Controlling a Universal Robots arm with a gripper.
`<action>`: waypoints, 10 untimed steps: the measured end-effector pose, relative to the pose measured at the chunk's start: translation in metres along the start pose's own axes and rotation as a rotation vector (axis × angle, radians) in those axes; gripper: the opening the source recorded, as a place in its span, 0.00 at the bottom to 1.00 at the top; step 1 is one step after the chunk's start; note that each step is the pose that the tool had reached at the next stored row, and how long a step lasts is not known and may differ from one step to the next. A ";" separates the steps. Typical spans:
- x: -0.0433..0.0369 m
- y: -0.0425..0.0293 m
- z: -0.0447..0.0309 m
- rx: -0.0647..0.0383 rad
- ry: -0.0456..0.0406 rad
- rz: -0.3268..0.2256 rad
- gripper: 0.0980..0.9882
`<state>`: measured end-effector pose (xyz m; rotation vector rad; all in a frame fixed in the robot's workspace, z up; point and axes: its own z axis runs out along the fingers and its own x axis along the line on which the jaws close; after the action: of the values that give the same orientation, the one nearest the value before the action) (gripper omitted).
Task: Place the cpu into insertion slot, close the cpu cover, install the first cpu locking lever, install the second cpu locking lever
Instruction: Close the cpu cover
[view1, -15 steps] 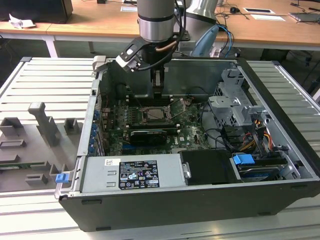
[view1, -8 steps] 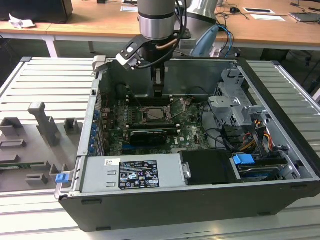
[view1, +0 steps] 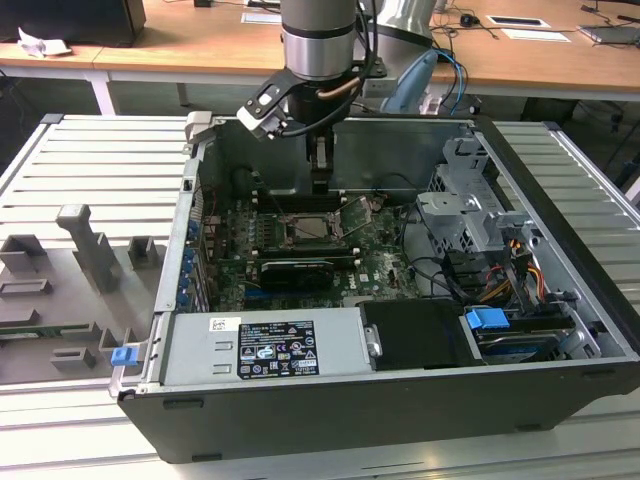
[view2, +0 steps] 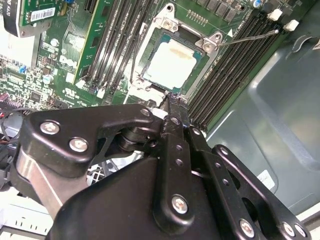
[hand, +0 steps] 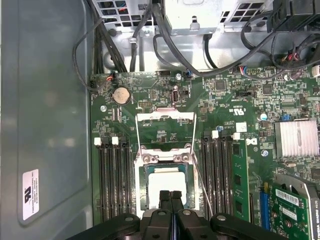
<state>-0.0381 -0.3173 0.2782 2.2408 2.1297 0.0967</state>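
One cpu (hand: 167, 179) already lies flat in the insertion slot (hand: 165, 156), while the cpu cover (hand: 165, 117) is swung open off it and a thin locking lever (view2: 250, 36) juts free across the memory slots (view2: 225, 75). In the exterior view the gripper (view1: 320, 185) hangs inside the computer case (view1: 300, 420) at roughly twelve o'clock of the slot. Its tips are clenched together on nothing visible, just over the cpu's edge in both wrist views.
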 end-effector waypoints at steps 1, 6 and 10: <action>0.0001 0.0006 0.0000 0.000 0.0000 0.000 0.01; 0.0008 0.0040 0.0003 0.000 0.0000 0.000 0.01; 0.0016 0.0057 0.0005 0.000 0.0001 0.000 0.01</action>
<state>-0.0323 -0.3160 0.2782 2.2408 2.1297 0.0970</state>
